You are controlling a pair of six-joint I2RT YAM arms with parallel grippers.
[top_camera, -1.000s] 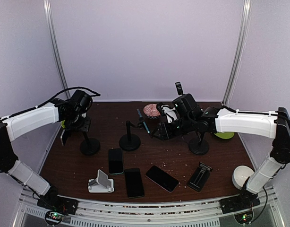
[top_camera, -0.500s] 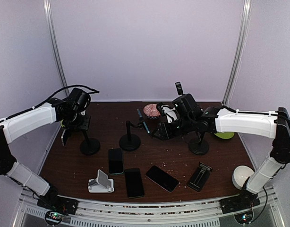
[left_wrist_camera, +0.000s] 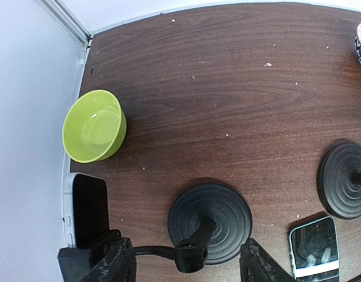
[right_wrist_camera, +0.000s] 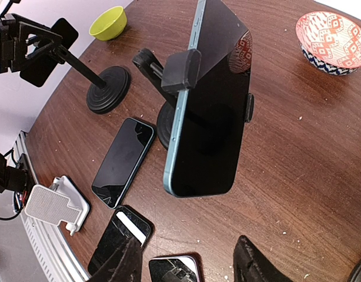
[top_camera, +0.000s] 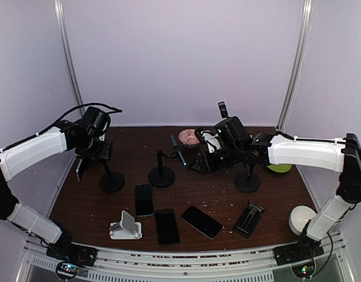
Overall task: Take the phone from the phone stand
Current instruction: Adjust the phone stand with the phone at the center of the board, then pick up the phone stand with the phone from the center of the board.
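The dark bench (top_camera: pixel 227 197) carries everything. The left hand (left_wrist_camera: pixel 186 267) has its fingers spread to either side of the left phone stand's (left_wrist_camera: pixel 210 220) neck, gripping nothing. The right hand (right_wrist_camera: pixel 186 264) is also spread and empty, facing the middle stand (right_wrist_camera: pixel 180 69), which clamps a blue phone (right_wrist_camera: pixel 213 106). A dark-screened phone (left_wrist_camera: pixel 89 205) sits clamped in the left phone stand, just beside the left finger.

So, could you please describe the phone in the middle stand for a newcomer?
On the dark wooden table, find the middle stand of the three black round-based ones. The phone is clamped at its top, off the table. Unlike the flat phones in front, it has a light blue edge.
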